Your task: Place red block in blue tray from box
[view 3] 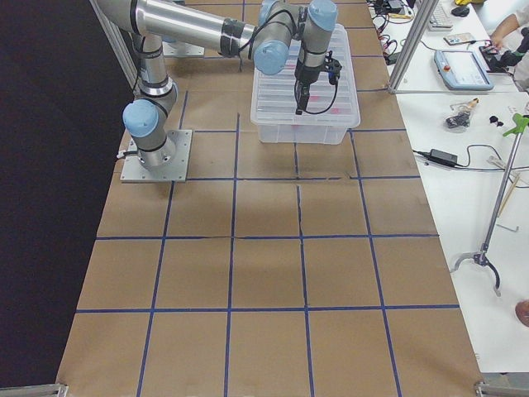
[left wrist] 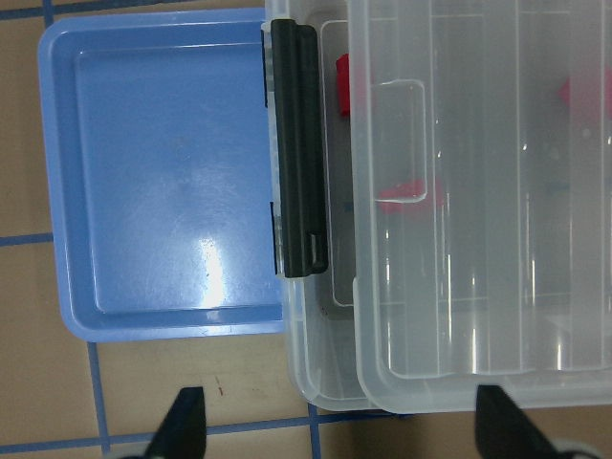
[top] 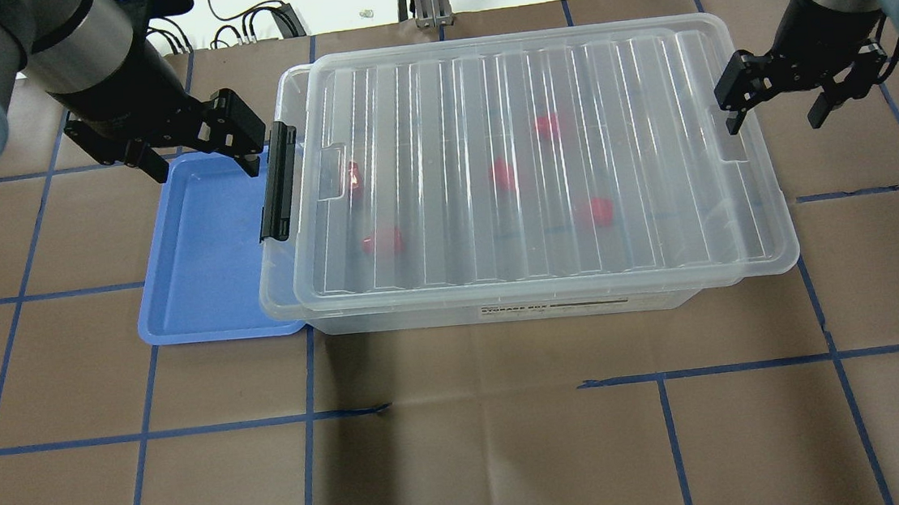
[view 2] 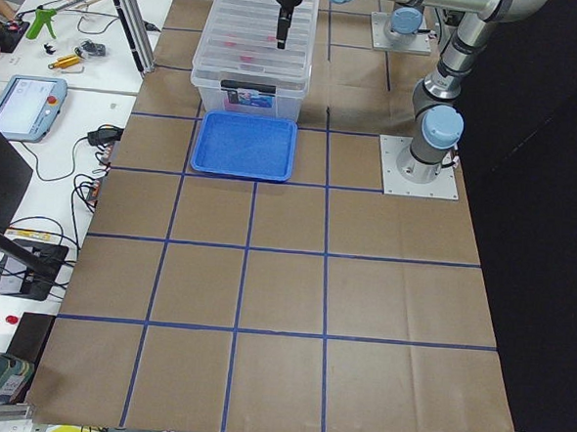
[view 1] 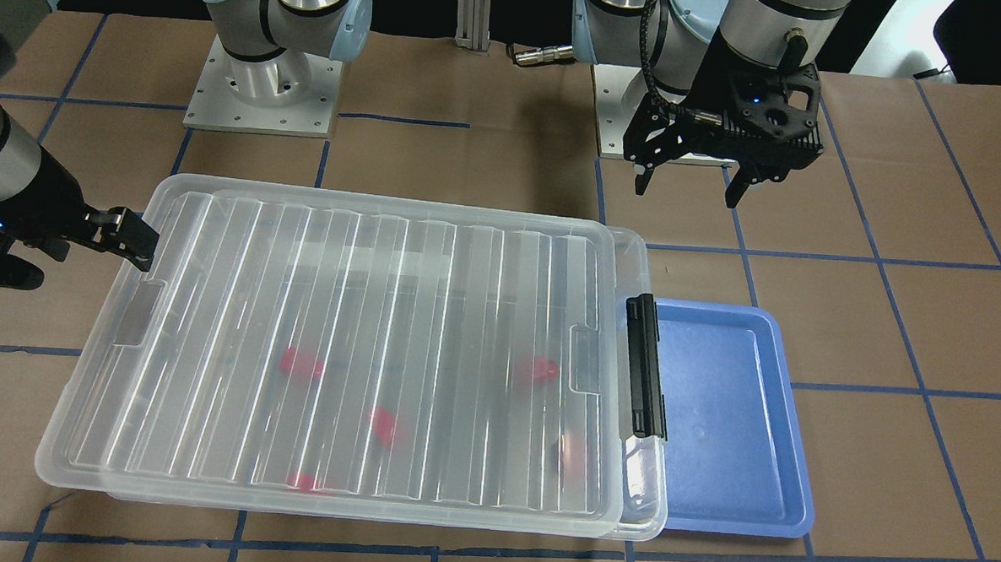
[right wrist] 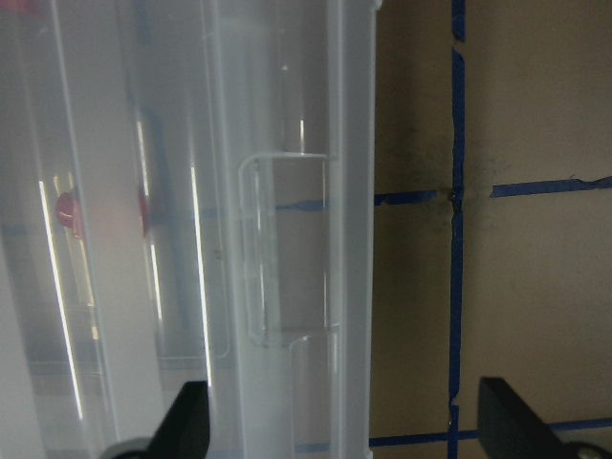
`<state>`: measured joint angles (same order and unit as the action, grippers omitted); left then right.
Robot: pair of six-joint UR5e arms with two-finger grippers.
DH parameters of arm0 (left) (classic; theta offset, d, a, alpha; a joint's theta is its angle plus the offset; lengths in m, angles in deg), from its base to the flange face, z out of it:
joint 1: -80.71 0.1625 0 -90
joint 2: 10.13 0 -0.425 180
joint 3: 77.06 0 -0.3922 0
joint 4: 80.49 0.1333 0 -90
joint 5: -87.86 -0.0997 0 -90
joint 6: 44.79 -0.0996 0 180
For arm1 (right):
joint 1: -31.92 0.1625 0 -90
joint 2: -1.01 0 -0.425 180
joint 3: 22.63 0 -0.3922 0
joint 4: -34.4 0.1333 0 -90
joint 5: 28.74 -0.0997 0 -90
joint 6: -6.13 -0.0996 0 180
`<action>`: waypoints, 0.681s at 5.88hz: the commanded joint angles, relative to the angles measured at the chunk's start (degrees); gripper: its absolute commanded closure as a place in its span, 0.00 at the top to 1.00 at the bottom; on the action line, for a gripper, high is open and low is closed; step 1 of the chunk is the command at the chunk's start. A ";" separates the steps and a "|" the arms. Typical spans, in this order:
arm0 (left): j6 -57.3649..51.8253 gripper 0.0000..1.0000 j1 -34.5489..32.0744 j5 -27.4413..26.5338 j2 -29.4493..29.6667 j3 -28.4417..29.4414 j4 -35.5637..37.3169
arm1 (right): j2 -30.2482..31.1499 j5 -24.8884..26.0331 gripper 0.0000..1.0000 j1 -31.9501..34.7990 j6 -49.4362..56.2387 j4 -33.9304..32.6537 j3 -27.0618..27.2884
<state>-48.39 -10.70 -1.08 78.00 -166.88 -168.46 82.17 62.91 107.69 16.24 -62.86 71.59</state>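
With left jaws, upper left overhead, and right jaws, upper right, both spread, each should pinch an end of the ribbed clear plastic lid (top: 652,145) and lift level, exposing the small red blocks (top: 501,173) inside the clear storage box (top: 584,303).

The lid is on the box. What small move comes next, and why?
Probably lower the open right gripper and close it on the end edge of the lid: it covers the red blocks, and the right wrist view shows that edge between the jaws.
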 commanded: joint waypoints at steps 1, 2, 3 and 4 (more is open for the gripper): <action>0.00 0.99 0.00 0.00 0.03 0.00 0.00 | -0.13 0.19 1.00 -2.02 1.32 -7.03 5.95; 0.00 0.99 0.00 0.00 0.03 0.00 0.00 | -0.13 0.28 1.00 -3.33 3.32 -7.76 6.24; 0.00 0.99 0.00 0.00 0.03 0.00 0.00 | -0.04 0.19 1.00 -3.61 3.60 -7.77 6.42; 0.00 0.99 0.00 0.00 0.03 0.00 0.00 | -0.13 0.02 1.00 -3.52 3.60 -7.42 6.68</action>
<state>-48.39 -10.70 -1.08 78.02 -166.88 -168.46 82.07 63.06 104.25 19.66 -70.40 77.99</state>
